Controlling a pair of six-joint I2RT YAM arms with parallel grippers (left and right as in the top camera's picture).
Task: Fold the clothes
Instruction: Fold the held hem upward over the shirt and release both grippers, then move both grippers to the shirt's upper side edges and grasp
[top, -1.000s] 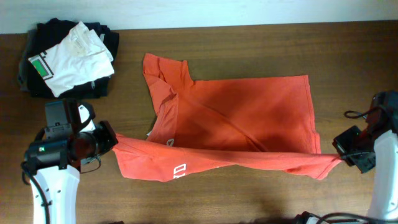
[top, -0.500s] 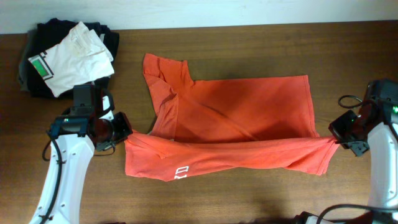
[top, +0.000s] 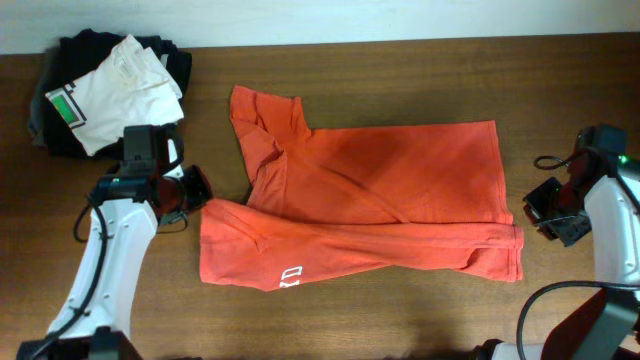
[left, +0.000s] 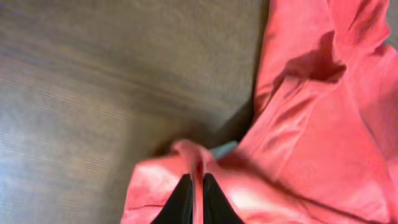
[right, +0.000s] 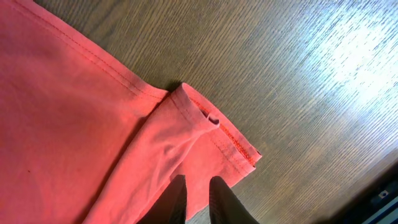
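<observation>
The clothes (top: 380, 190), a red-orange T-shirt, lie across the middle of the table with the front edge folded back over the body; white lettering (top: 290, 275) shows on that flap. My left gripper (top: 195, 195) is at the flap's left end. In the left wrist view its fingers (left: 197, 180) stand almost together with a thin ridge of red cloth (left: 311, 124) pinched between them. My right gripper (top: 540, 215) sits just off the flap's right end. Its fingers (right: 198, 182) stand a little apart over the hemmed corner (right: 230, 146), which lies flat on the wood.
At the back left corner a white garment with a green patch (top: 115, 85) lies on a pile of black folded garments (top: 50, 125). Bare brown wood surrounds the shirt. The table's far edge runs along the top of the overhead view.
Both grippers carried the shirt's front edge away from the near side and lowered it onto the body. The stretched edge has gone slack, and the right fingers have parted.
</observation>
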